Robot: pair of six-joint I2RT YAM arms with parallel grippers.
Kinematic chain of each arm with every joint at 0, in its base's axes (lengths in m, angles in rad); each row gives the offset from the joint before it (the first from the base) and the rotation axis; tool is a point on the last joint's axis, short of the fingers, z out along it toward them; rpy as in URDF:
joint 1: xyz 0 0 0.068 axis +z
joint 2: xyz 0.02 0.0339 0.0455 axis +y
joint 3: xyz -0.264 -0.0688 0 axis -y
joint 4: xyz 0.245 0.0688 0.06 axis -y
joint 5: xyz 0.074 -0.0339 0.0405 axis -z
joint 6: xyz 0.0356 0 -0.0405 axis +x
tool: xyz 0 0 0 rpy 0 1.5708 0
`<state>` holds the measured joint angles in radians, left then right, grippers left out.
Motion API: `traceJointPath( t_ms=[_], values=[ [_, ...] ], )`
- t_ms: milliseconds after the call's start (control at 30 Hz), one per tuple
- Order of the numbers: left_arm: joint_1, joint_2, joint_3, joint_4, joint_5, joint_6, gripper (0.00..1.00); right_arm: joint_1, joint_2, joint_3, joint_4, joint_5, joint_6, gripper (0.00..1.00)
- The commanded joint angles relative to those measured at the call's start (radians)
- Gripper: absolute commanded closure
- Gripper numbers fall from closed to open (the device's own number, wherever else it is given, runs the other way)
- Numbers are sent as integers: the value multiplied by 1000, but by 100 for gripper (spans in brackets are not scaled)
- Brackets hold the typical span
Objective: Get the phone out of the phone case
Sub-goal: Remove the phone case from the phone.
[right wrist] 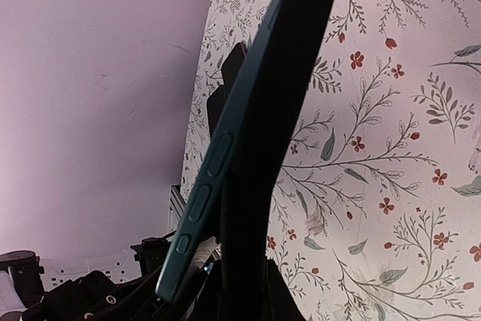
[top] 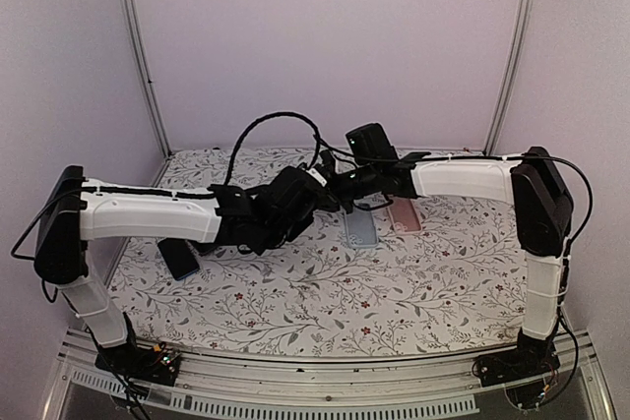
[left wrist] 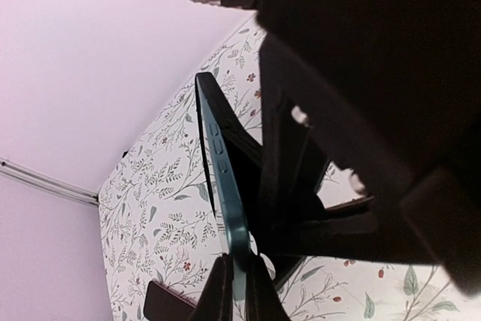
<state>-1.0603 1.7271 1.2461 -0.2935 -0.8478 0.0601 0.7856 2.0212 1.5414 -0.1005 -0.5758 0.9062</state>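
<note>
Left claw (left wrist: 239, 295) pinches the teal phone case (left wrist: 224, 178) at lower centre; right claw (right wrist: 225, 295) clamps it close beside. Flex one corner outward gradually, without twisting.

Floral table cover (top: 295, 294), a blue-grey slab (top: 361, 231) just beside a pink slab (top: 405, 216), a dark slab (top: 179, 259) well apart.

The left hand (left wrist: 239, 295) pinches the teal phone case (left wrist: 224, 174) edge-on.

Soft, even overhead light — wrist views dark, blurred up close.
</note>
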Motion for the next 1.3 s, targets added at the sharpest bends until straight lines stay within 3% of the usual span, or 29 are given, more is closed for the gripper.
traceJointPath(
  t_ms=[0, 1267],
  values=[
    [20, -65, -8, 105, -17, -37, 100, 28, -100, -26, 62, -104, -9, 100],
    [72, -340, -204, 263, 305, -205, 100, -21, -131, -122, 38, 38, -27, 100]
  ],
)
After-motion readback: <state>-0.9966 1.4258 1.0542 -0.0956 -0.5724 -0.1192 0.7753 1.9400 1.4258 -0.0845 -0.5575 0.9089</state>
